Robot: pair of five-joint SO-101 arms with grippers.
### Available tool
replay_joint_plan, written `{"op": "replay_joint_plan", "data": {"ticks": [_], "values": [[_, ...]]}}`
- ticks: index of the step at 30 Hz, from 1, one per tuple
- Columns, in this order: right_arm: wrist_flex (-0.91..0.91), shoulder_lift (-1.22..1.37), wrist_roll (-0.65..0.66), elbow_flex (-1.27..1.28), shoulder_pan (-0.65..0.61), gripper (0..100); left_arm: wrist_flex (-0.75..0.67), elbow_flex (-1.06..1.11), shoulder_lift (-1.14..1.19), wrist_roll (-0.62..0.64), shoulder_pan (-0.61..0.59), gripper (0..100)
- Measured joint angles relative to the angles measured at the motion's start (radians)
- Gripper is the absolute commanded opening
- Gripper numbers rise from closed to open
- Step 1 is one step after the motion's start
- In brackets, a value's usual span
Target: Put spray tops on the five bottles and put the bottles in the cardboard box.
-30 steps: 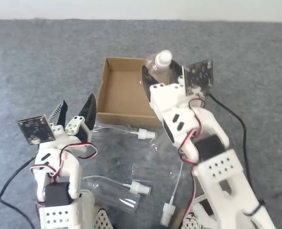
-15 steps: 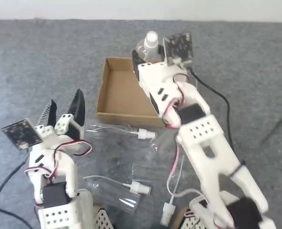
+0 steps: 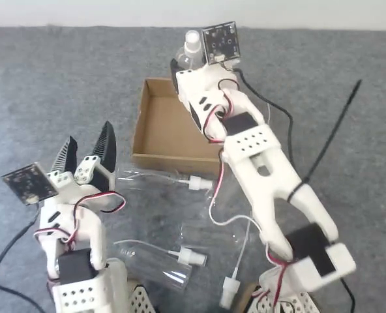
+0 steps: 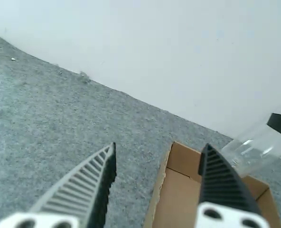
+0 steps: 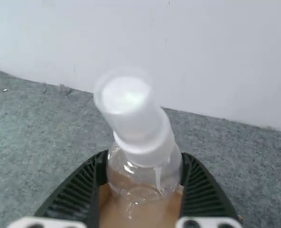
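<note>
High view: right gripper [image 3: 180, 65] pinches a clear bottle [image 3: 188, 55] with its spray top [image 3: 192, 40] on, held upright over the far rim of the cardboard box [image 3: 139, 124], likely lined up for lowering in

Left gripper [image 3: 89, 138] is spread and carries nothing, raised just beside the box's near corner, probably parked clear

Second bottle [image 3: 163, 177] lies against the box front, third bottle [image 3: 155, 262] near the arm bases, loose sprayer [image 3: 229, 287] beside it, all waiting

Left wrist view: left gripper [image 4: 159, 152] is wide apart, the cardboard box [image 4: 178, 194] beyond it, the bottle [image 4: 254, 147] above the far wall

Right wrist view: right gripper [image 5: 143, 168] clamps the bottle [image 5: 140, 183] below its shoulder, so the spray top [image 5: 131, 109] stays free
</note>
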Motion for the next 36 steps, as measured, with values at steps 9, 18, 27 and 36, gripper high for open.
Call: {"op": "replay_joint_plan", "data": {"ticks": [9,18,27,36], "values": [[0.000,0.195,0.011,-0.157,-0.052,6.9,0.000,0.000,0.000,0.000,0.000,26],[0.000,0.365,0.064,-0.276,-0.063,6.9,0.000,0.000,0.000,0.000,0.000,26],[0.000,0.545,0.069,-0.434,-0.066,7.2,0.000,0.000,0.000,0.000,-0.034,26],[0.000,0.661,0.069,-0.526,-0.084,7.2,0.000,0.000,0.000,0.000,-0.034,26]]}}
